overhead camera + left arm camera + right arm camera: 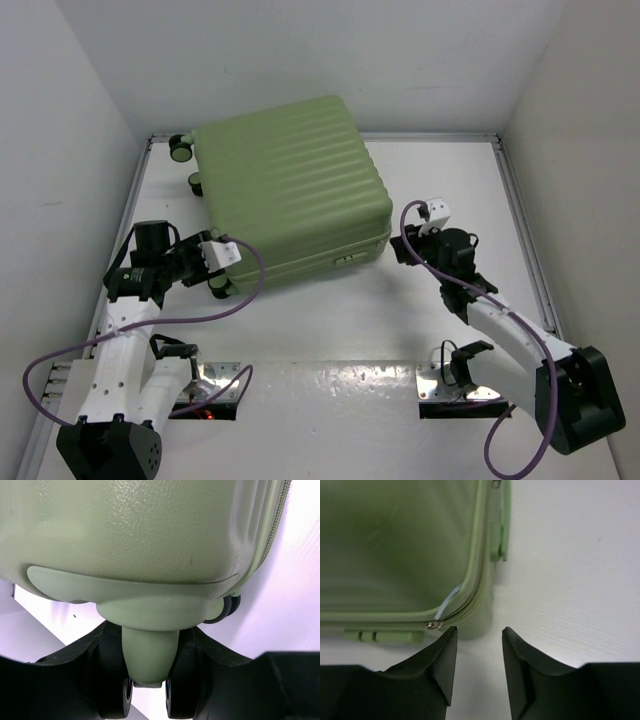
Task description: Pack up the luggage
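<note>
Left gripper (149, 650) clamps the wheel (107, 695) at seven o'clock of the luggage (290, 190); right gripper (479, 640) half open, empty; seemingly zipping; next, pinch the pull (434, 625) at its ten o'clock.

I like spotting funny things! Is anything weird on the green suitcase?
Yes: a pale blue strip sticks out by the zipper at a corner of the luggage, maybe caught lining or a pull tag. The luggage also lies crooked on the table.

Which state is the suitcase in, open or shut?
Shut: the green suitcase lies flat, both shells together. Whether its zipper is closed all round, cannot tell.
</note>
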Controlling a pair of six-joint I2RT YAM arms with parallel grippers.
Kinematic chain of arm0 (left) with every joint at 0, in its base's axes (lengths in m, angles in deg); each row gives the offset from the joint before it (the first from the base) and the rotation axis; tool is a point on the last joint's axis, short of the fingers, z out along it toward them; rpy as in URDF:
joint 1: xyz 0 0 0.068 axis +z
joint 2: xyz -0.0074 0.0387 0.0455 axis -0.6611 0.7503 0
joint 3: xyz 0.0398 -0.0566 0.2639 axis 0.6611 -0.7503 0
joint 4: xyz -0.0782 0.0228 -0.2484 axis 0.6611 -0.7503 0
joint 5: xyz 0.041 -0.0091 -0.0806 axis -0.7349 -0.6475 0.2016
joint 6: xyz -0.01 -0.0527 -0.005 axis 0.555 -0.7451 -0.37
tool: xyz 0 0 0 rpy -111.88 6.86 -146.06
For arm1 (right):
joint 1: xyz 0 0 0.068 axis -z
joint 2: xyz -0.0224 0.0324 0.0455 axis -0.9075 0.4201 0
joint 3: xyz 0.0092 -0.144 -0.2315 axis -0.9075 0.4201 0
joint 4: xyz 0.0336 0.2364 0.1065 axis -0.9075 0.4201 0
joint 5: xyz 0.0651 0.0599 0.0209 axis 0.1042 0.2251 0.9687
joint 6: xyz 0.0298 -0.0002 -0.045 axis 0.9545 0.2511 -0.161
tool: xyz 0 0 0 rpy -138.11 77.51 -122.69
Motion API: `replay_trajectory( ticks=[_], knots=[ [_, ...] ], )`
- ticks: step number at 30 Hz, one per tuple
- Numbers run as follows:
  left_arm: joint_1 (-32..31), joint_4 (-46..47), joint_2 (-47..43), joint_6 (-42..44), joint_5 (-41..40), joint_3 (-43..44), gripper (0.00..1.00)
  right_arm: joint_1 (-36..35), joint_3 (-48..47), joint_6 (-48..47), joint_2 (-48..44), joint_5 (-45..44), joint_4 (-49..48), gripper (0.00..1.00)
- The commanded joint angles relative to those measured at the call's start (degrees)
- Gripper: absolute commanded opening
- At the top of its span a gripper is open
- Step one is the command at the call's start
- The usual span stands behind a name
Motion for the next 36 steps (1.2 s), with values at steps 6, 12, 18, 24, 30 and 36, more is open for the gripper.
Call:
replay_trajectory(
  ticks=[6, 12, 18, 24, 30, 36],
  knots=[
    [3.2, 1.9, 1.6, -4.7, -7.7, -2.5, 0.00, -3.6, -2.3, 1.1, 0.2, 3.4, 1.1, 0.53],
    [3.2, 1.9, 1.0, -4.7, -7.2, -2.5, 0.00, -7.9, -6.8, 3.2, 3.5, -3.7, 6.7, 0.61],
    [3.2, 1.9, 1.0, -4.1, -7.2, -2.5, 0.00, -9.1, -10.2, 2.3, 8.9, -10.8, 6.0, 0.59],
    [3.2, 1.9, 1.0, -4.1, -7.2, -3.1, 0.00, -8.1, -11.7, -0.3, 12.0, -9.4, 3.4, 0.49],
    [3.2, 1.9, 1.0, -3.6, -7.2, -3.6, 0.00, -4.8, -9.4, -3.1, 10.0, -2.2, 1.3, 0.42],
    [3.2, 2.5, 1.0, -3.1, -7.2, -3.6, 0.00, -0.4, -8.0, -5.5, 8.0, 3.1, 1.2, 0.35]
  ],
)
